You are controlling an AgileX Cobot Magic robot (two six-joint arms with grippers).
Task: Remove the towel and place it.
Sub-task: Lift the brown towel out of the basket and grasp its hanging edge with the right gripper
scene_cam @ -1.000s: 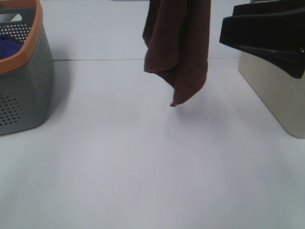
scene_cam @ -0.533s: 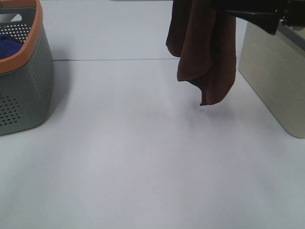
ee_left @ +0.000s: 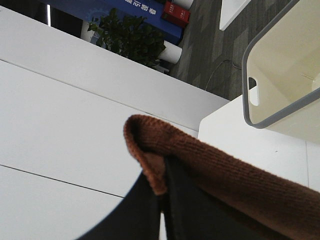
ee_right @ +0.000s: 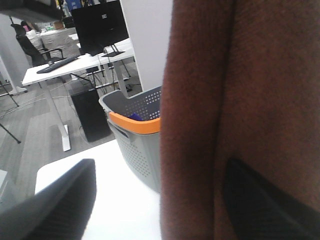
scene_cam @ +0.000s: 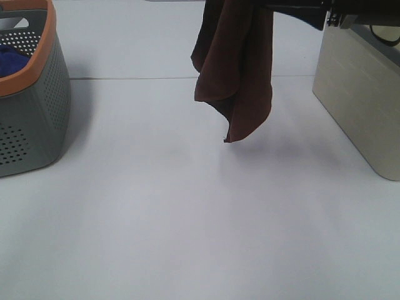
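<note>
The dark brown towel point(scene_cam: 236, 69) hangs folded from above the top edge of the exterior view, its lowest corner just above the white table point(scene_cam: 187, 219). Neither gripper shows in that view. In the left wrist view my left gripper point(ee_left: 162, 212) is shut on a fold of the towel point(ee_left: 210, 165), which drapes over its black fingers. In the right wrist view the towel point(ee_right: 235, 100) fills the right half. My right gripper point(ee_right: 160, 200) has its fingers wide apart, and the towel hangs against one of them. My right arm point(scene_cam: 306, 9) reaches in at the towel's top.
A grey perforated basket with an orange rim point(scene_cam: 37, 94) stands at the left edge, holding a blue cloth point(scene_cam: 9, 59); it also shows in the right wrist view point(ee_right: 137, 135). A beige bin point(scene_cam: 362, 100) stands at the right edge, and appears in the left wrist view point(ee_left: 280, 75).
The towel swung to the right and then back to the left. My right arm moved left from the right edge to the towel's top.
</note>
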